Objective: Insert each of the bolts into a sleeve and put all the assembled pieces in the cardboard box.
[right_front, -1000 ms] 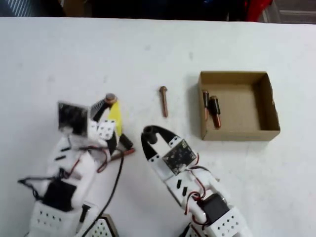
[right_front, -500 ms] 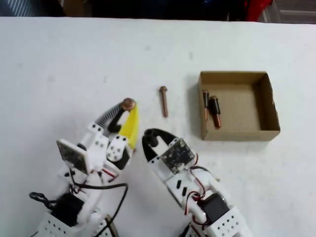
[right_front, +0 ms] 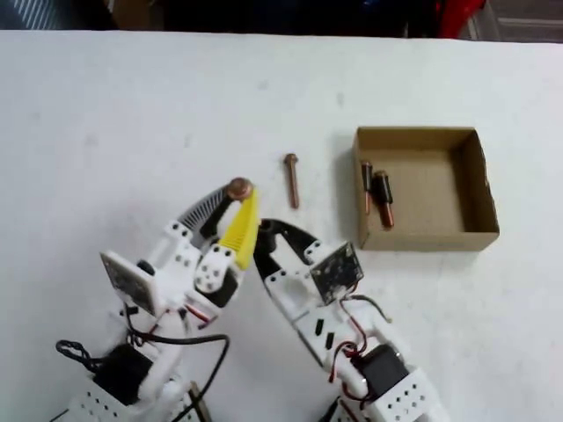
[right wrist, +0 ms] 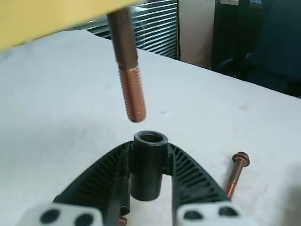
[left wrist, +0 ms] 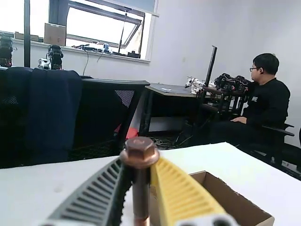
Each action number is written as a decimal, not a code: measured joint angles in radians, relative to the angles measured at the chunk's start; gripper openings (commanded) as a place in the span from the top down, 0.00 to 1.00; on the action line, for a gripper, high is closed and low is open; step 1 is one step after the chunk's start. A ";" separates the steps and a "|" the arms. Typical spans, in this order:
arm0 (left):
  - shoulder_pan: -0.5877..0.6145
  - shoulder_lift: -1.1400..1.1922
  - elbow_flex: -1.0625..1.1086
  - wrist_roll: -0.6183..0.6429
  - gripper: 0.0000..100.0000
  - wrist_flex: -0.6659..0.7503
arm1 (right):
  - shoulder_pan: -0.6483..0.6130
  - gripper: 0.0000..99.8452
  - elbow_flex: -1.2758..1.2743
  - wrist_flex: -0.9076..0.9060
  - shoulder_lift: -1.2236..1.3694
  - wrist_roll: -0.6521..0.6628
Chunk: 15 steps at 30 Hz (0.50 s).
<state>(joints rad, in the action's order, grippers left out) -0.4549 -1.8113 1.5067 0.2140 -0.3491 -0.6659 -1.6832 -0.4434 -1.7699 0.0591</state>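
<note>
While the bolt (right wrist: 128, 70) hangs upright with its threaded tip just above the sleeve (right wrist: 148, 162) and not yet in it, the step in hand looks to be the insertion itself. The left jaws are clamped on the shank just under the hexagonal head. The right jaws are closed on the sleeve, holding it with its bore upward.

From the right wrist view the tip looks a little off the bore's centre, though the angle may mislead. A small sideways correction before lowering seems wise, since the thread could catch on the rim. Keeping the shank vertical and lowering it slowly should let it slide in, with the right jaws holding firm.

Bolt and sleeve sit toward the near edge of the worktop (right_front: 132, 88), about midway along it. A loose bolt (right_front: 291, 180) lies just beyond them toward the far edge. It touches neither arm, but it is near enough for a careless swing to knock it.

The cardboard box (right_front: 479, 189) stands nearer the right edge, with two pieces (right_front: 382, 198) lying inside near its left wall. Bare worktop lies between sleeve and box, and the far half and left side give generous room.
</note>
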 measured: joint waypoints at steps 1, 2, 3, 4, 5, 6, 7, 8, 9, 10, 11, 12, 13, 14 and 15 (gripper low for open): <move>0.000 0.000 0.000 0.009 0.98 0.000 | 0.000 0.98 0.000 0.006 0.000 0.008; 0.000 0.000 0.000 0.015 0.98 0.000 | 0.000 0.98 0.000 0.020 0.000 0.015; 0.000 0.000 0.000 0.018 0.98 0.000 | 0.000 0.98 0.000 0.034 0.000 0.023; 0.000 0.000 0.000 0.021 0.98 0.000 | 0.000 0.98 0.000 0.048 0.000 0.032; 0.000 0.000 0.000 0.023 0.98 0.000 | 0.000 0.98 0.000 0.057 0.000 0.041; 0.000 0.000 0.000 0.023 0.98 0.000 | 0.000 0.98 0.000 0.061 0.000 0.046; 0.002 0.000 0.000 0.023 0.98 0.000 | 0.000 0.98 0.000 0.063 0.000 0.049; 0.002 0.000 0.000 0.023 0.98 0.000 | 0.000 0.98 0.000 0.063 0.000 0.051; 0.002 0.000 0.000 0.023 0.98 0.000 | 0.000 0.98 0.000 0.063 0.000 0.052; 0.002 0.000 0.000 0.023 0.98 0.000 | 0.000 0.98 0.000 0.063 0.000 0.052; 0.002 0.000 0.000 0.023 0.98 0.000 | 0.000 0.98 0.000 0.063 0.000 0.052; 0.002 0.000 0.000 0.023 0.98 0.000 | 0.000 0.98 0.000 0.063 0.000 0.052; 0.002 0.000 0.000 0.023 0.98 0.000 | 0.000 0.98 0.000 0.063 0.000 0.052; 0.002 0.000 0.000 0.023 0.98 0.000 | 0.000 0.98 0.000 0.063 0.000 0.052; 0.002 0.000 0.000 0.023 0.98 0.000 | 0.000 0.98 0.000 0.063 0.000 0.052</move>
<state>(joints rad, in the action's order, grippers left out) -0.4534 -1.8113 1.5067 0.2371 -0.3491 -0.6659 -1.6832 -0.3805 -1.7699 0.1112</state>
